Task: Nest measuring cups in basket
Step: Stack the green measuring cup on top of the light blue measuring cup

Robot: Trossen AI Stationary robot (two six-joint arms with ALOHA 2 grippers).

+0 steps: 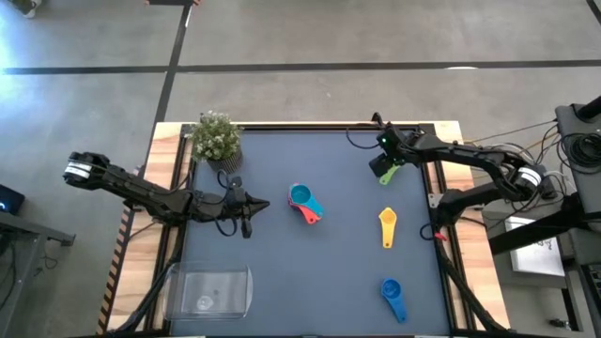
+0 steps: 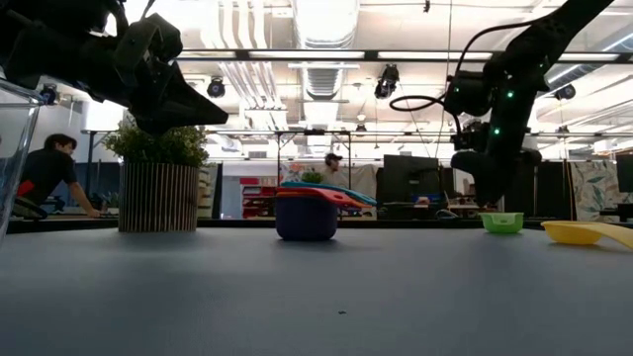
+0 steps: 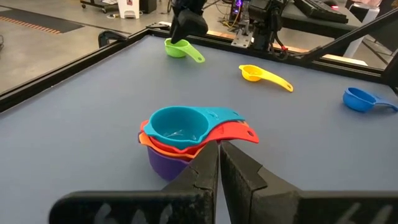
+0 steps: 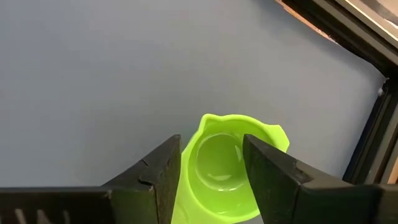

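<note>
A nested stack of cups point(image 1: 305, 202), purple at the bottom and light blue on top point(image 3: 177, 127), stands on its base at mid-table. My left gripper point(image 3: 219, 149) hovers shut just left of it point(image 1: 249, 208). A green cup point(image 4: 217, 165) rests on the mat near the far right corner point(image 1: 389, 175). My right gripper point(image 4: 211, 146) hangs open just over it, pointing steeply down, one finger outside the rim and one over the bowl. A yellow cup point(image 1: 388, 225) and a blue cup point(image 1: 392, 296) lie on the right side. The clear basket point(image 1: 178, 282) sits at the near left.
A small potted plant point(image 1: 216, 136) stands at the far left corner. The table's raised black frame point(image 4: 373, 124) runs close to the green cup. Bare mat lies between the stack and the basket.
</note>
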